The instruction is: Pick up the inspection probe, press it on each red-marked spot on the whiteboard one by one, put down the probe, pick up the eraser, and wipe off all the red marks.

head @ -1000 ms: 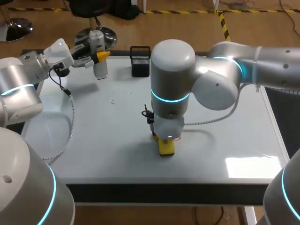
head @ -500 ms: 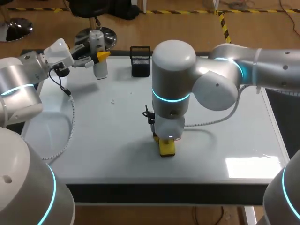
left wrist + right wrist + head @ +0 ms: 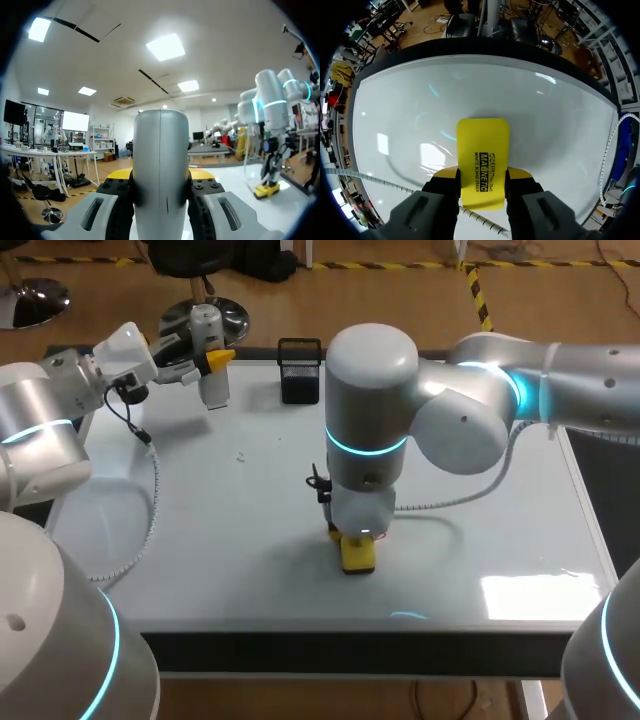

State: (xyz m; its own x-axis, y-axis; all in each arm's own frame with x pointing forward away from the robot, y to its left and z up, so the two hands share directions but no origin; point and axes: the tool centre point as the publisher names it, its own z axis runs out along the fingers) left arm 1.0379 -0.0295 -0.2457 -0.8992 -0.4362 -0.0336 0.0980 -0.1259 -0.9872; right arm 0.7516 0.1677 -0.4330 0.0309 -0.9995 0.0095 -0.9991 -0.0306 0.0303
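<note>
Our right arm reaches in over the middle of the whiteboard and points straight down. Its right gripper pinches the one yellow eraser from both sides, a yellow fingertip on each long edge. In the head view the eraser stands near the board's front edge, its lower end apparently on the white surface.

Our left arm sits at the far left corner of the board. The left gripper clamps the single inspection probe, a grey cylinder held upright. In the left wrist view the probe fills the gap between the fingers, both of which press against it.

One black mesh holder stands at the board's far edge, just beside the probe and well apart from the eraser.
</note>
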